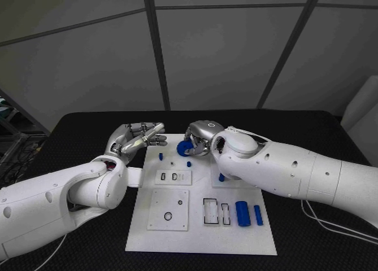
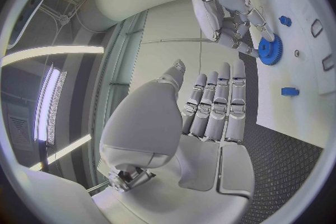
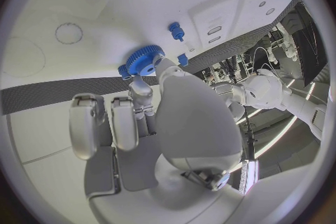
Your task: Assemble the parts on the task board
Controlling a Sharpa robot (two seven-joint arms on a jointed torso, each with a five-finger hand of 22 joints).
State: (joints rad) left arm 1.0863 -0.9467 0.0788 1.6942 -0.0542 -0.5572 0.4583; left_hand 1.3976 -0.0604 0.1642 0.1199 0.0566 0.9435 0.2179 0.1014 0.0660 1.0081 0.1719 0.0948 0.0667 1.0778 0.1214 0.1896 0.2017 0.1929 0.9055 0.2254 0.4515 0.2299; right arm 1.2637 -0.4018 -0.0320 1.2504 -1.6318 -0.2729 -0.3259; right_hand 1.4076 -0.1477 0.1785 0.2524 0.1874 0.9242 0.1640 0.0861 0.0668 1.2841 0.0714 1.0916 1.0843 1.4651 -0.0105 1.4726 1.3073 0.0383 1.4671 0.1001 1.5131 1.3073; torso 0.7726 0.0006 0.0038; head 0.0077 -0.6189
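Blue gear [image 1: 185,148] sits at the far end of the white task board [image 1: 201,240], pinched in the fingers of the right hand [image 1: 201,137], which reaches in over the board's far edge. Across from it, the left hand [image 1: 137,137] hovers beside the board's far left corner, fingers straight and side by side, holding nothing. Two blue cylinders [image 1: 249,213] lie side by side near the board's right edge, and small blue pegs [image 1: 162,156] stand near the gear on the white board.

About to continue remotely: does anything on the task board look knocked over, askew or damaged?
Nothing stands out. The right hand holds the blue gear at the task board's far end; the two blue cylinders lie side by side near its front. The left hand is open beside the board.
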